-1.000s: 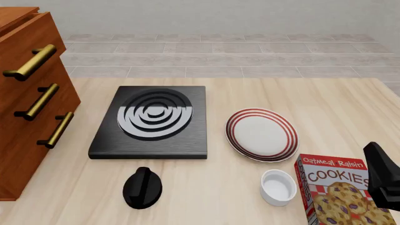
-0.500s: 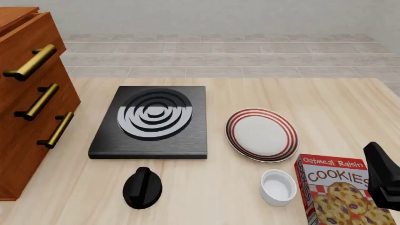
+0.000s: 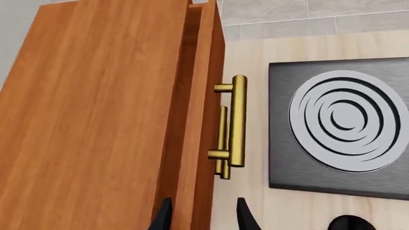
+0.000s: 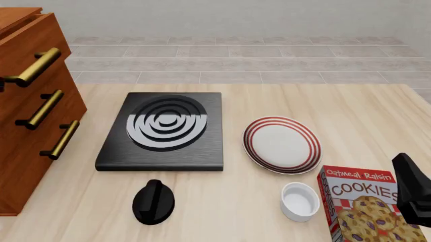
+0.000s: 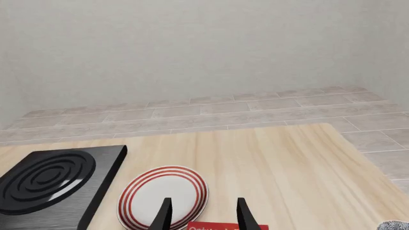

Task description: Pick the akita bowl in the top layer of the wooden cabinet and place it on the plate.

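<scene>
In the left wrist view, the wooden cabinet [image 3: 96, 124] is looked down on from above, its top drawer [image 3: 203, 110] drawn out only a crack, so the akita bowl is hidden and its place can only be judged as inside that drawer. The topmost brass bar handle [image 3: 238, 127] stands off the drawer front, with a lower handle [image 3: 223, 141] partly seen behind it. The left gripper [image 3: 202, 215] is shown with its fingers spread, straddling the drawer front's upper edge, holding nothing; whether they touch the wood cannot be told. The bar is judged stiff and smooth, best taken across its middle; the bowl, judged from the task alone, is expected to be rigid, light, glazed and breakable, best pinched over its rim wall. The black stove [image 3: 342, 124] lies beside the cabinet on the table. In the front view, the cabinet [image 4: 27, 131] stands at the table's left edge, the stove [image 4: 165, 132] sits just beside it toward the middle, and the red-ringed plate [image 4: 281, 144] lies right of the stove, bare. A black knob-like object [image 4: 153, 201], a small white bowl [image 4: 300, 201] and a cookie box [image 4: 367, 206] lie along the near edge, and the right arm [image 4: 412, 194] rises at the near right corner. In the right wrist view, the right gripper [image 5: 202, 215] is seen spread and empty, above the plate [image 5: 164, 195] and the cookie box's top edge [image 5: 227, 226], touching neither.
</scene>
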Available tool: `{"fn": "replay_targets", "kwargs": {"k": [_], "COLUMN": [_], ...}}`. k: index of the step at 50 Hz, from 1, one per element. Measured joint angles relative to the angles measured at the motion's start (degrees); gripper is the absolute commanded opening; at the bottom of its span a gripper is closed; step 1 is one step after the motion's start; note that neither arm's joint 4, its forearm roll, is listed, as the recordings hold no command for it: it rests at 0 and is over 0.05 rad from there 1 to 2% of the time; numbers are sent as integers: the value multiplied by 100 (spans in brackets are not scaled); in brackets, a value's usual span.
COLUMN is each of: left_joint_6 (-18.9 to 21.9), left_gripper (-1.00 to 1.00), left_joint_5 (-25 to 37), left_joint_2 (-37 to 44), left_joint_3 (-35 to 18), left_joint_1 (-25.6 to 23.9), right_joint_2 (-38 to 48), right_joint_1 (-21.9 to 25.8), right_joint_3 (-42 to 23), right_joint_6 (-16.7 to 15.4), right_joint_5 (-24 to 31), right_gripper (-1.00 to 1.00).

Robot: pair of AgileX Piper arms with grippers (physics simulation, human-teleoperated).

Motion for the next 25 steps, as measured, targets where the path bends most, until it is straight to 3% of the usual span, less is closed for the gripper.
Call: {"fn": "replay_targets", "kwargs": {"k": [25], "left_joint_6": [-299], "left_gripper": [100], "left_joint_5": [152], "left_joint_2": [44], "left_joint_3": [-52], "left_joint_1": [-590], "right_joint_2": [-3], "right_joint_1": [51], "right_joint_3": [-6], "right_joint_6": [-6], "right_joint_5": [7], "right_gripper": [100]}}
